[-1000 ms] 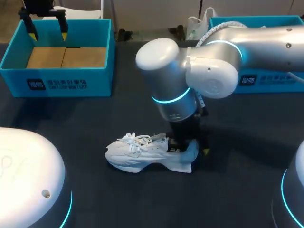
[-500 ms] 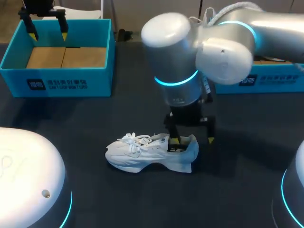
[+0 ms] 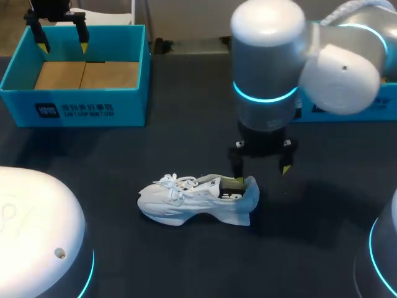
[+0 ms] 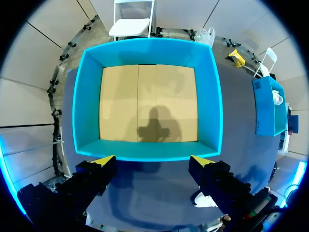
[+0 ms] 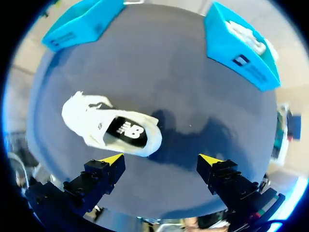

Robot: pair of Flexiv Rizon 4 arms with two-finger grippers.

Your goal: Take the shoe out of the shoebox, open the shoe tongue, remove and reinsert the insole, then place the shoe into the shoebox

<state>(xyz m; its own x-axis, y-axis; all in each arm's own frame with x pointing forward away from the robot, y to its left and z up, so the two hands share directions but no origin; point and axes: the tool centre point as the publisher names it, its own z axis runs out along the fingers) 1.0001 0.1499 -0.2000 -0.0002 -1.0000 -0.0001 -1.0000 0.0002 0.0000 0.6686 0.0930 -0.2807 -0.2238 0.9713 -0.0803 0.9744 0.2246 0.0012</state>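
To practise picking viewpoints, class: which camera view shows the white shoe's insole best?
The right wrist view: it looks straight down into the shoe, baring the dark insole. The head view shows the shoe side-on, only a sliver of insole. The left wrist view faces the shoebox; no insole.

**Head view.** The right arm (image 3: pixel 298 68) covers most of the second shoebox (image 3: pixel 389 104), which the frame edge also cuts off. One fingertip (image 3: pixel 236 166) of the right gripper (image 3: pixel 262 172) overlaps the heel opening of the shoe (image 3: pixel 192 200); contact cannot be judged.

**Left wrist view.** The shoe appears only as a white scrap behind one finger of the left gripper (image 4: pixel 152 162).

**Right wrist view.** The white contents (image 5: pixel 246 38) of the second shoebox, ahead of the right gripper, are too blurred to identify.
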